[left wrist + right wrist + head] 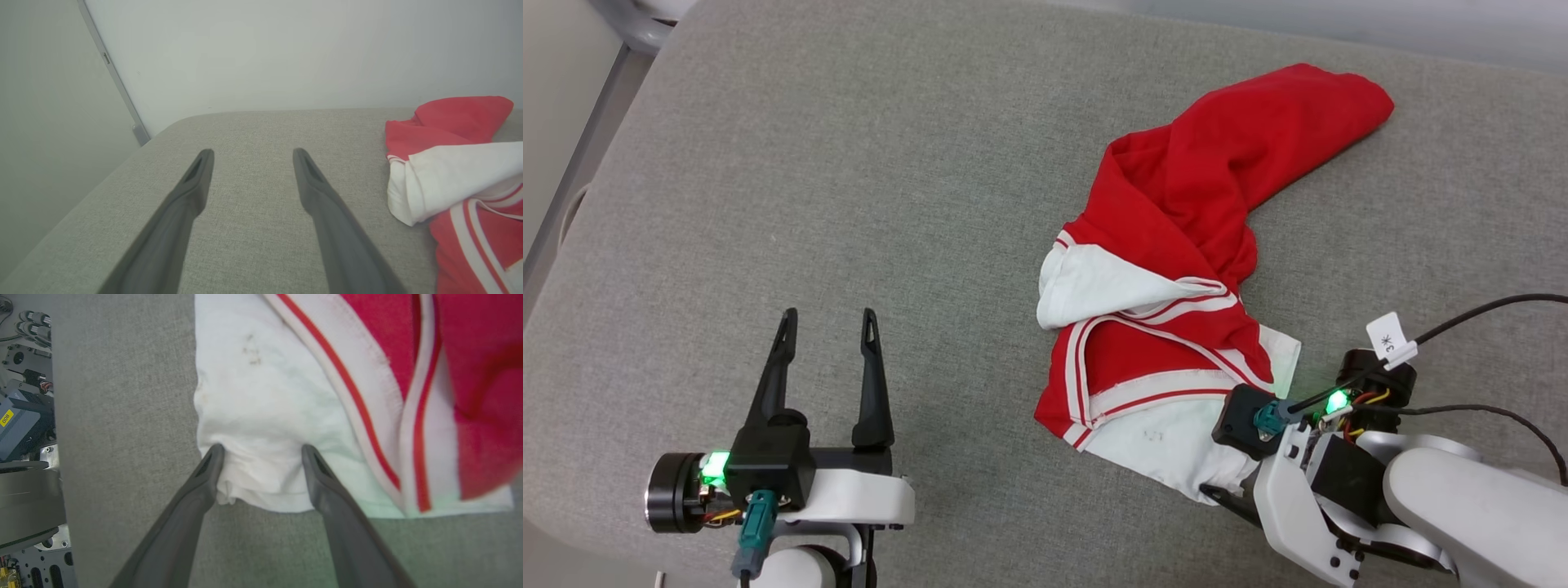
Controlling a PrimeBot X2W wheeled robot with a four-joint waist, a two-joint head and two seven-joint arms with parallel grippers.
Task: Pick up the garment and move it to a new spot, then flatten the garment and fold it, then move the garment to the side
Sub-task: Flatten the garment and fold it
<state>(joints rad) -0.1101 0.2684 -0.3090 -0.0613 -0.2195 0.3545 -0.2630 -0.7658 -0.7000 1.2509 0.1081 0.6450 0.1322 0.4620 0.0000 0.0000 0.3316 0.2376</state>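
The right gripper, fingers spread, straddles the white hem of the crumpled red jersey (touching it or not, I cannot tell) on the grey upholstered surface, while the left gripper, likewise spread, hovers well apart from it.

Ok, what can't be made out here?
- Head view: the right gripper, one fingertip hidden by its own wrist.
- Right wrist view: whether its fingers touch the garment; its red part blurs at right.
- Left wrist view: garment cut off by the right edge.
- Small mark on the white cloth: too small to read.
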